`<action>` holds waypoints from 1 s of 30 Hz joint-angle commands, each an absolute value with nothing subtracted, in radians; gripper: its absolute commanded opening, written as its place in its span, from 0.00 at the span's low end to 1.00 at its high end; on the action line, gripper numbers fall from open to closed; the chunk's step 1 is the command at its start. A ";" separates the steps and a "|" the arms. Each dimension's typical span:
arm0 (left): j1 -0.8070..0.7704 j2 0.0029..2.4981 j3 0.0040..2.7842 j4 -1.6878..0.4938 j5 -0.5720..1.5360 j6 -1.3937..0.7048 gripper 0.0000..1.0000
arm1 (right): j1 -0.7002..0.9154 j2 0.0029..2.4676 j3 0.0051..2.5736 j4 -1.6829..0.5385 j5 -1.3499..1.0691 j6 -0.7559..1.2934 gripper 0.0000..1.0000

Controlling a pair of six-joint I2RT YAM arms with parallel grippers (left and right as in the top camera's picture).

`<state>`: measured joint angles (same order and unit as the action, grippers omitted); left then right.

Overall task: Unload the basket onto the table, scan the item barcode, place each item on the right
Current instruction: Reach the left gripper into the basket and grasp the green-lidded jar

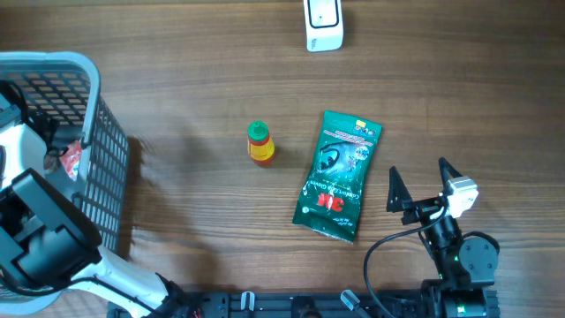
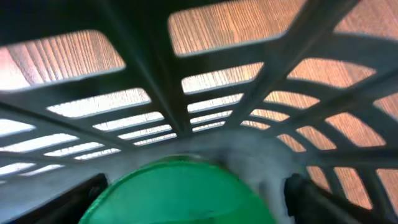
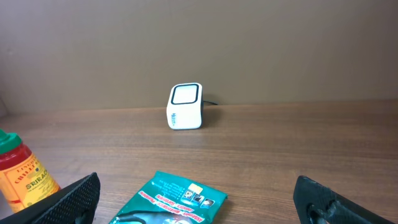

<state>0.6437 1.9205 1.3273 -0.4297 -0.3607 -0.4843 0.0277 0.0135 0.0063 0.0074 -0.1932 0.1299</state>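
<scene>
My left gripper (image 2: 193, 202) is down inside the grey basket (image 2: 155, 74), open. Its dark fingers (image 2: 311, 196) stand either side of a round green lid (image 2: 180, 190), and a gap shows on the right side. What lies under the lid is hidden. The white barcode scanner (image 1: 323, 24) stands at the table's far edge, also in the right wrist view (image 3: 185, 107). My right gripper (image 1: 417, 181) rests open and empty near the front right, facing the scanner.
A green gloves pouch (image 1: 338, 175) lies flat just left of the right gripper. A small sauce bottle with a green cap (image 1: 259, 143) stands left of the pouch. The basket (image 1: 95, 79) fills the left edge, with a red item (image 1: 71, 159) inside.
</scene>
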 commanded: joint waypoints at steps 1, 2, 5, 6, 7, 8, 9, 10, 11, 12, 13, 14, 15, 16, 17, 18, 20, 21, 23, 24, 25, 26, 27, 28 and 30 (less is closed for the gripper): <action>0.653 1.942 1.337 -0.442 -0.356 -0.474 0.81 | 0.033 0.008 0.005 0.013 -0.180 0.119 1.00; 0.653 1.941 1.337 -0.453 -0.356 -0.474 0.80 | 0.033 0.008 0.005 0.013 -0.180 0.119 0.99; 0.653 1.935 1.337 -0.468 -0.356 -0.448 0.73 | 0.033 0.008 0.005 0.013 -0.180 0.119 1.00; 0.653 1.924 1.338 -0.467 -0.356 -0.425 0.72 | 0.033 0.008 0.005 0.013 -0.180 0.119 1.00; 0.653 1.907 1.338 -0.467 -0.356 -0.413 0.72 | 0.033 0.008 0.005 0.013 -0.180 0.119 1.00; 0.653 1.884 1.338 -0.467 -0.356 -0.399 0.71 | 0.033 0.008 0.005 0.013 -0.180 0.119 1.00; 0.653 1.839 1.338 -0.464 -0.360 -0.399 0.71 | 0.033 0.008 0.005 0.013 -0.180 0.119 1.00; 0.653 1.803 1.338 -0.460 -0.360 -0.400 0.71 | 0.033 0.008 0.005 0.012 -0.180 0.119 1.00; 0.653 1.767 1.338 -0.459 -0.359 -0.400 0.71 | 0.033 0.008 0.005 0.013 -0.180 0.119 1.00; 0.653 1.732 1.338 -0.456 -0.359 -0.400 0.71 | 0.033 0.008 0.005 0.013 -0.180 0.119 1.00; 0.653 1.689 1.338 -0.456 -0.359 -0.400 0.71 | 0.033 0.008 0.005 0.013 -0.180 0.120 1.00; 0.653 1.648 1.338 -0.456 -0.358 -0.400 0.71 | 0.033 0.008 0.005 0.013 -0.180 0.119 1.00; 0.653 1.626 1.338 -0.457 -0.355 -0.400 0.71 | 0.033 0.008 0.005 0.013 -0.180 0.119 1.00; 0.653 1.589 1.338 -0.457 -0.343 -0.400 0.71 | 0.033 0.008 0.005 0.013 -0.180 0.119 1.00; 0.653 1.546 1.338 -0.456 -0.316 -0.400 0.71 | 0.033 0.008 0.005 0.013 -0.180 0.120 1.00; 0.653 1.514 1.338 -0.456 -0.287 -0.401 0.71 | 0.033 0.008 0.005 0.013 -0.180 0.119 1.00; 0.653 1.422 1.338 -0.457 -0.205 -0.432 0.71 | 0.033 0.008 0.005 0.013 -0.180 0.119 1.00; 0.653 1.374 1.338 -0.456 -0.154 -0.435 0.69 | 0.033 0.008 0.005 0.013 -0.180 0.119 1.00; 0.647 1.300 1.338 -0.454 -0.068 -0.464 0.68 | 0.033 0.008 0.005 0.013 -0.180 0.119 1.00; 0.640 1.260 1.338 -0.450 -0.017 -0.482 0.68 | 0.033 0.008 0.005 0.013 -0.180 0.119 1.00; 0.632 1.231 1.338 -0.443 0.031 -0.484 0.68 | 0.033 0.008 0.005 0.013 -0.180 0.119 1.00; 0.611 1.187 1.338 -0.429 0.105 -0.484 0.67 | 0.033 0.008 0.005 0.013 -0.180 0.119 1.00; 0.590 1.159 1.338 -0.420 0.147 -0.484 0.68 | 0.033 0.008 0.005 0.013 -0.180 0.119 1.00; 0.557 1.129 1.338 -0.412 0.187 -0.483 0.68 | 0.033 0.008 0.005 0.013 -0.180 0.119 1.00; 0.493 1.090 1.338 -0.408 0.220 -0.482 0.68 | 0.033 0.008 0.005 0.013 -0.180 0.119 1.00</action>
<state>0.5762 1.1580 1.3270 -0.4244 0.0635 -0.4690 0.0277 0.0135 0.0063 0.0074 -0.1932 0.1299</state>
